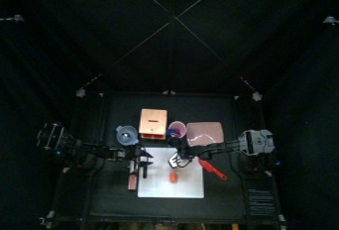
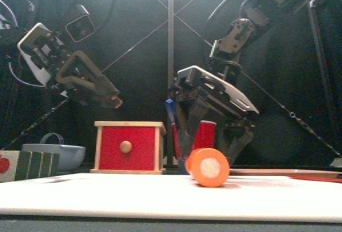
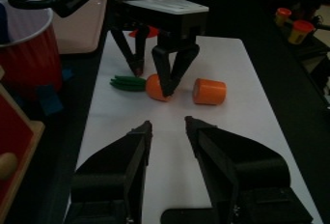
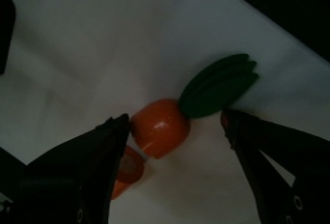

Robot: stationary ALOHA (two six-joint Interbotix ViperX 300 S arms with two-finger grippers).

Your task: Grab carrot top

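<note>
Black curtains are enclosing the small table, where a white mat (image 3: pixel 245 102) is lying. On the mat, the green carrot top (image 4: pixel 217 84) is sitting attached to an orange carrot chunk (image 4: pixel 161 126), and a second orange piece (image 3: pixel 210 92) is resting just beside them. The right gripper (image 4: pixel 178 141) is hanging directly above with its jaws spread apart, straddling the orange chunk; the carrot top is lying just beyond the jaws' gap, not pinched. The left gripper (image 3: pixel 168 131) is hovering nearby over the mat, jaws parted, holding nothing.
</note>
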